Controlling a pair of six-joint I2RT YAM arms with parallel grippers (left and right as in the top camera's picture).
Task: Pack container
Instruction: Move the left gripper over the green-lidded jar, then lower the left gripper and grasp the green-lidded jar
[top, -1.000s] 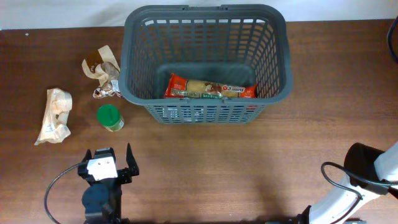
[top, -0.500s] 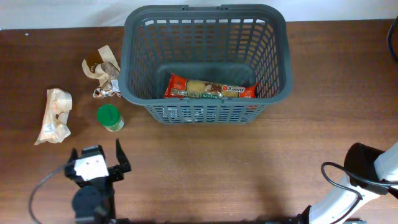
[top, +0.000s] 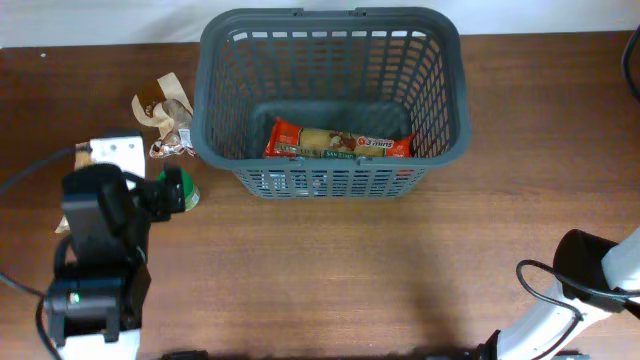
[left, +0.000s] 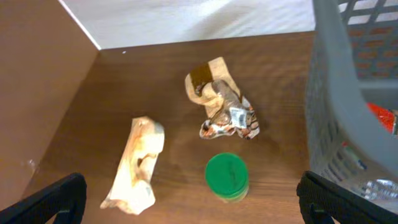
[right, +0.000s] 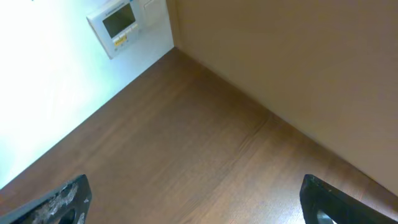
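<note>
Both jaws stand released, gripping nothing. The container (top: 330, 60) sits mid-table, long axis left to right, with a red food packet (top: 338, 141) inside. Just beside its left wall stands the green-lidded jar (left: 227, 177), directly under my left gripper (left: 189, 190). My right gripper (right: 193, 202) is well apart.

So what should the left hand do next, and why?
Probably lower the open left gripper onto the green-lidded jar. The jar stands just below the wide jaws, outside the container, and looks like the nearest thing to pack.
</note>
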